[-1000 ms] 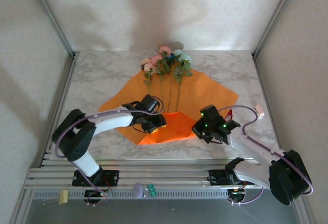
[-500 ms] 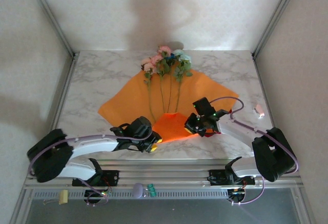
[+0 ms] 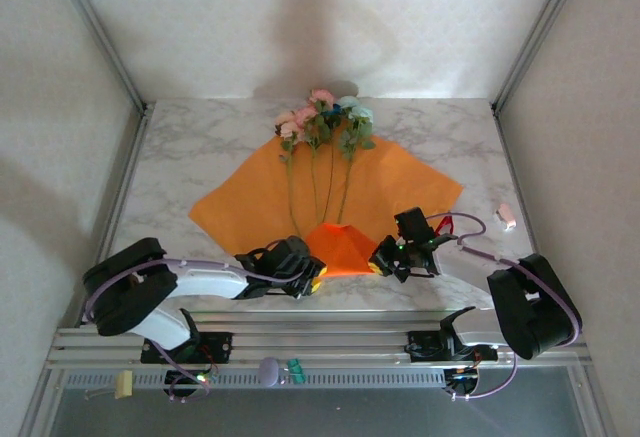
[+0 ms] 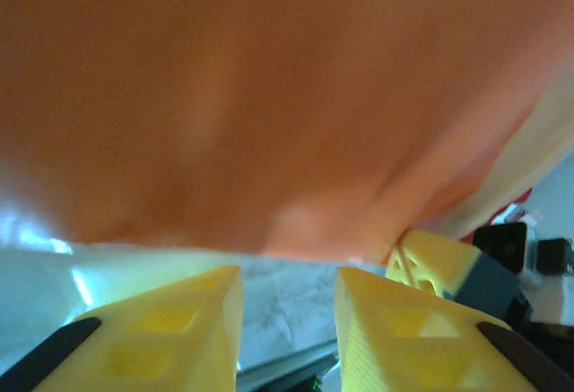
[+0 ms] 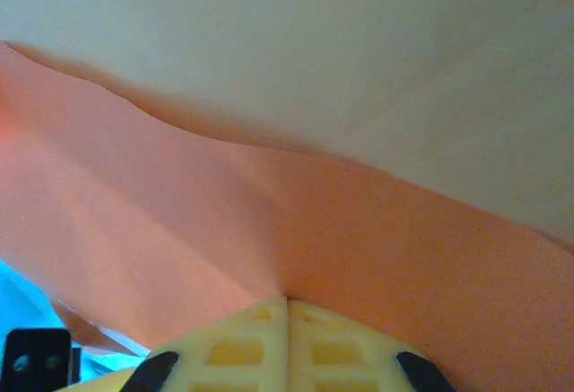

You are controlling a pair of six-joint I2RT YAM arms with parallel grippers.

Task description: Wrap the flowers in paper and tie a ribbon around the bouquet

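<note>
Top view: orange paper (image 3: 400, 182) lies flat on the table (image 3: 180, 157). The flowers (image 3: 325, 122) are on its far-middle part, stems pointing near. The near corner stands folded up betw. left gripper (image 3: 312, 275) and right gripper (image 3: 380, 260). Red ribbon (image 3: 443, 225) is by the right arm.

Left wrist: jaws a bit apart and empty, paper edge just above.

Right wrist: fingers (image 5: 242, 343) closed, apparently pinching a paper fold.

Risk: the thin sheet may tear or slip, as only one side holds it.

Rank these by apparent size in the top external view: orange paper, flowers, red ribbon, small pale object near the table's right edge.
1. Bright orange thin paper sheet, by far the largest.
2. Green-stemmed artificial flowers.
3. Thin red ribbon and small pale object look alike; little ribbon shows, so no ranking.
</note>
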